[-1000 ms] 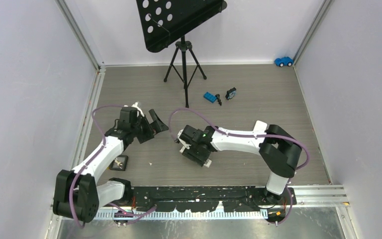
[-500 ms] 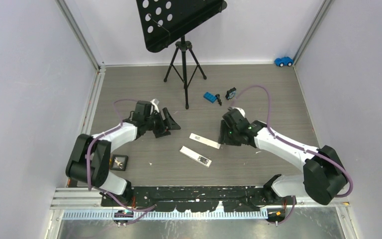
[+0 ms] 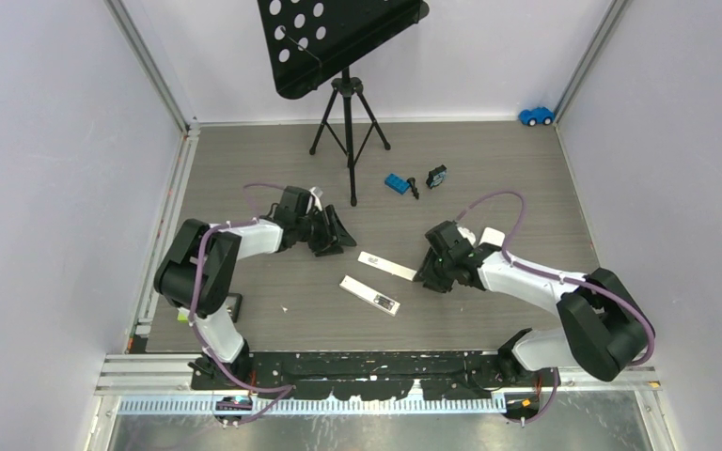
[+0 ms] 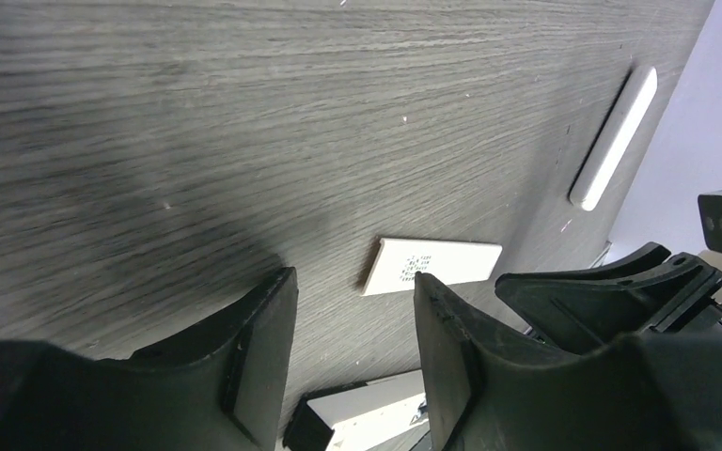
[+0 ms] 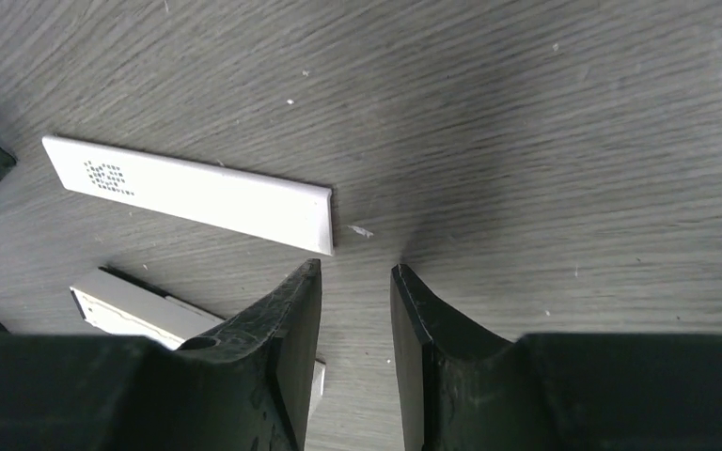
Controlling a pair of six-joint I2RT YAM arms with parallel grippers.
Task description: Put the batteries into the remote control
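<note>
Well off every table [image 3: 526, 178] edge lie a white strip [image 3: 387, 265] and the remote control [image 3: 370, 294]. Left gripper [image 4: 355, 277] and right gripper [image 5: 355, 266] flank them, jaws parted, empty.

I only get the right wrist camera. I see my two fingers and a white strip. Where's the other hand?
Observer: The left hand is near the strip's left end.
Operator: Is it holding anything?
Observer: No. Its wrist camera shows its fingers apart with nothing between them.
Operator: What's further back?
Observer: A blue brick, not far from a black stand.
</note>
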